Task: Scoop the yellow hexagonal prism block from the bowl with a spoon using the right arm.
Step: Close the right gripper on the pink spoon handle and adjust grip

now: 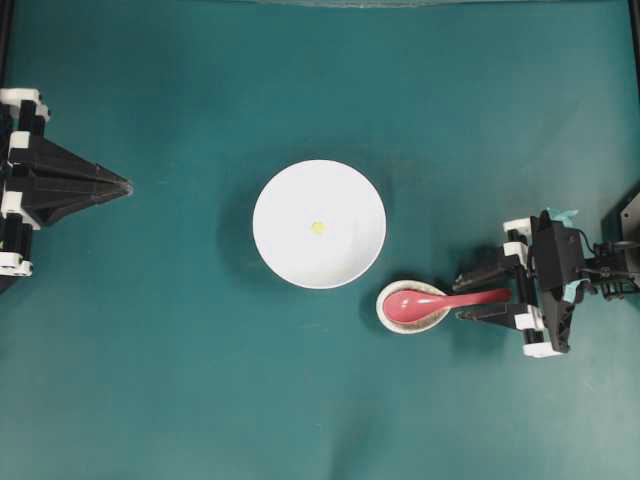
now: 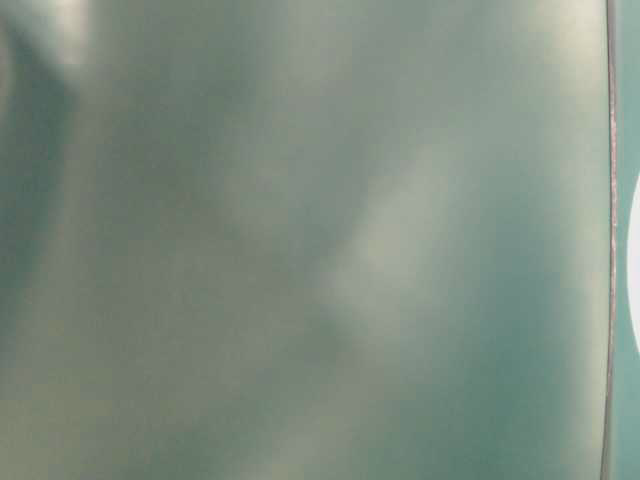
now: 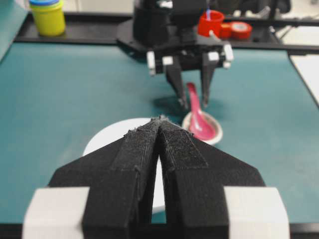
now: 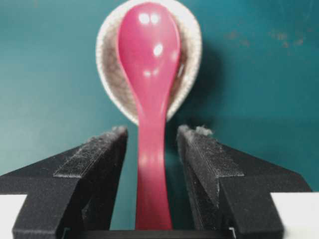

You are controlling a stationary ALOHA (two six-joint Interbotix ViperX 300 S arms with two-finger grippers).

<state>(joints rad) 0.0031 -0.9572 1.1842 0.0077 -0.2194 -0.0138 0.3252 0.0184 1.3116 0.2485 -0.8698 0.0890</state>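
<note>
We see our right tool [image 4: 149, 137] spread wide astride the spoon [image 4: 149, 74] handle; our left tool [image 3: 159, 124] sits closed

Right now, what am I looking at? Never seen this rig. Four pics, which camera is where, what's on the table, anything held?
Two robot arms face each other over a green table. One picture looks straight down, one sits at table level and is only blur, and one rides on each wrist. In the middle, a white bowl holds a tiny yellow block. Beside it, a pink spoon rests in a small speckled dish. The right tool is open, straddling the spoon handle, gripping nothing. The left tool is shut and empty.
</note>
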